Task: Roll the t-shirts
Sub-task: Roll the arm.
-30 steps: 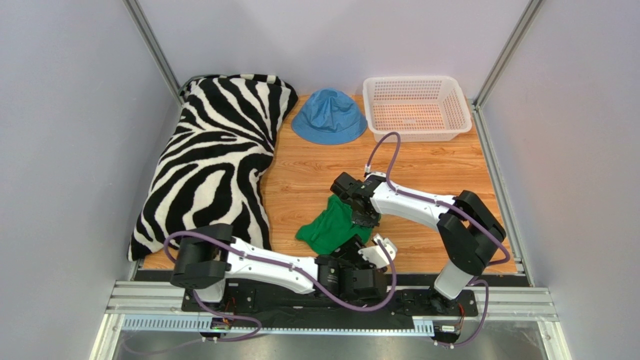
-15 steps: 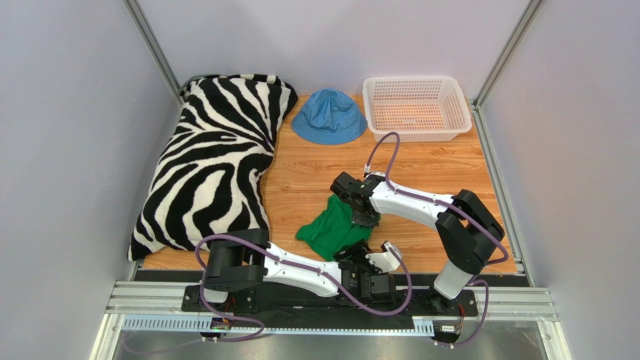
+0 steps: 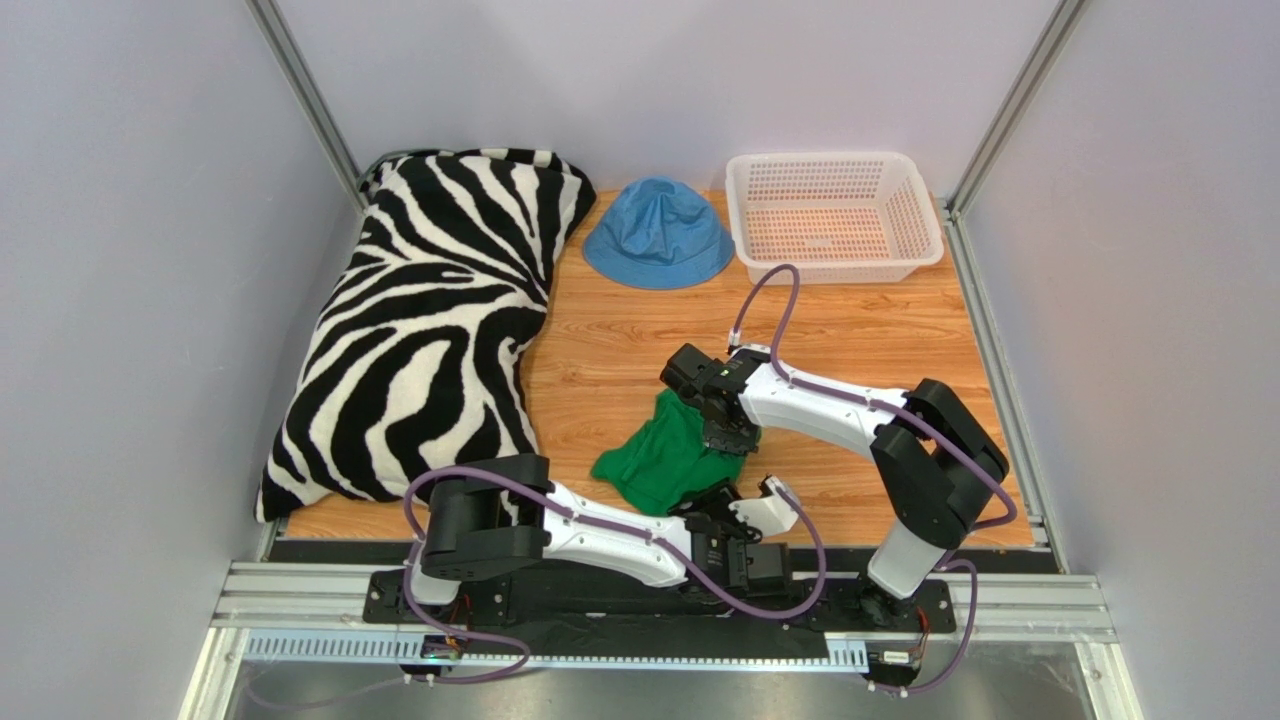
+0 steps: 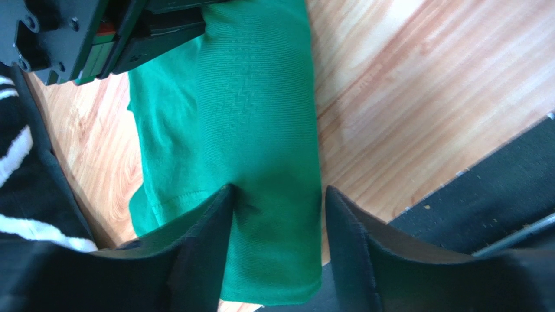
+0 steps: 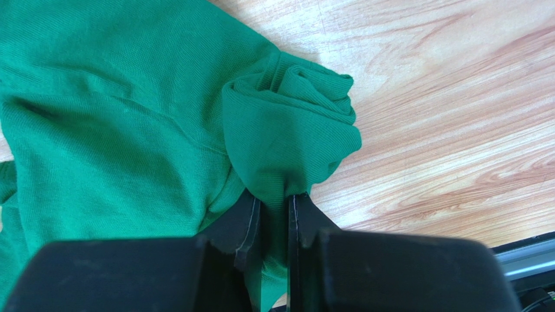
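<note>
You are early in the roll, by the look of it. Your left gripper (image 4: 277, 195) sits low at the near edge of the worktop (image 3: 631, 345), its jaws apart and straddling the near hem of the green t-shirt (image 3: 661, 458) without pinching it. The t-shirt lies crumpled near the front centre of the worktop, mostly flat, with only one corner gathered. On the right, your right gripper (image 5: 273, 201) is closed tight on that corner, a small bunched fold at the far right side of the cloth. The next move probably calls for closing the left jaws on the hem, so both ends are held and the cloth can be turned over itself evenly; a one-sided pull would likely skew the roll. The worktop is pale wood with a bare stretch to the right of the t-shirt. A large zebra-striped pillow (image 3: 428, 323) fills its left side, a blue hat (image 3: 658, 233) lies at the back centre, and a white basket (image 3: 739, 210) stands at the back right. Plain pale walls close in the worktop.
</note>
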You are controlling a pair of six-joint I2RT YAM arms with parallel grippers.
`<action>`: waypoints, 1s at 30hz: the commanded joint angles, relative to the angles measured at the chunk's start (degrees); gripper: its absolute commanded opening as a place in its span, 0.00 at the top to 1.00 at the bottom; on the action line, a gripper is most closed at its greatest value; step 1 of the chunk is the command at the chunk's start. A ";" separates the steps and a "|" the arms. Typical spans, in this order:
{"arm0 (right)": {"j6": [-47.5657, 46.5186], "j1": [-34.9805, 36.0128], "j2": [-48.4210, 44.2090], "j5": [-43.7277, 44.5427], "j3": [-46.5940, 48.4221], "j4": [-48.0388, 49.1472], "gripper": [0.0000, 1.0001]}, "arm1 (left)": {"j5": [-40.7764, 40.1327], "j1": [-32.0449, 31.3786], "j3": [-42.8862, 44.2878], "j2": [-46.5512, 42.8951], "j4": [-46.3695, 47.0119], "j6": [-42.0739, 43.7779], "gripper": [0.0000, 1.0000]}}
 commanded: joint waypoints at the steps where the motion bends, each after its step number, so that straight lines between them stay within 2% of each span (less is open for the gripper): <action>1: 0.11 0.15 1.51 -3.63 -1.13 0.68 1.00 | -0.23 1.40 0.68 1.24 -1.54 -1.26 0.50; 2: 0.02 0.15 1.42 -3.54 -1.13 0.68 1.00 | -0.32 1.49 0.50 1.16 -1.63 -1.26 0.55; 3: 0.02 0.15 1.34 -3.71 -1.22 0.77 1.00 | -0.32 1.66 0.33 1.07 -1.45 -1.26 0.67; 5: -0.07 0.15 1.07 -3.72 -1.22 0.86 1.00 | -0.41 1.67 -0.37 0.19 -0.93 -1.43 0.77; 6: -0.07 0.24 0.72 -3.72 -1.39 1.03 1.00 | 0.03 1.67 -0.64 -0.25 -0.40 -1.43 0.90; 7: -0.24 0.07 0.37 -3.45 -1.57 1.12 0.99 | 0.38 1.75 -0.90 -1.03 -0.05 -1.43 0.98; 8: -0.16 0.07 -0.07 -3.37 -1.74 1.30 0.95 | 0.73 1.75 -1.69 -1.65 0.48 -1.26 1.00; 9: -0.15 0.07 -0.94 -3.28 -2.18 1.73 0.77 | 2.13 1.75 -2.31 -2.18 2.05 -0.91 1.00; 10: -0.24 0.07 -1.65 -2.93 -2.53 2.00 0.67 | 3.10 1.75 -2.83 -3.49 2.85 -0.73 1.00; 11: -0.16 0.07 -2.44 -2.92 -2.80 2.87 0.49 | 4.24 2.36 -4.06 -4.29 3.55 -0.82 1.00; 14: 0.11 0.07 -7.26 -1.52 -5.17 5.68 0.27 | 9.25 3.33 -7.48 -7.89 7.42 -1.34 1.00; 17: 0.19 0.07 -14.47 0.50 -8.42 8.84 0.18 | 13.30 4.65 -9.86 -11.06 9.53 -1.61 1.00; 19: 0.46 -0.28 -20.07 1.64 -10.09 10.34 0.16 | 16.54 5.71 -10.48 -12.72 10.06 -1.78 1.00; 26: 2.57 -0.72 -36.25 4.37 -22.20 18.42 0.16 | 28.85 10.36 -13.73 -17.12 10.76 -4.24 1.00; 30: 3.27 -0.72 -42.15 4.02 -28.18 23.35 0.18 | 39.45 14.84 -17.33 -20.11 14.09 -6.17 1.00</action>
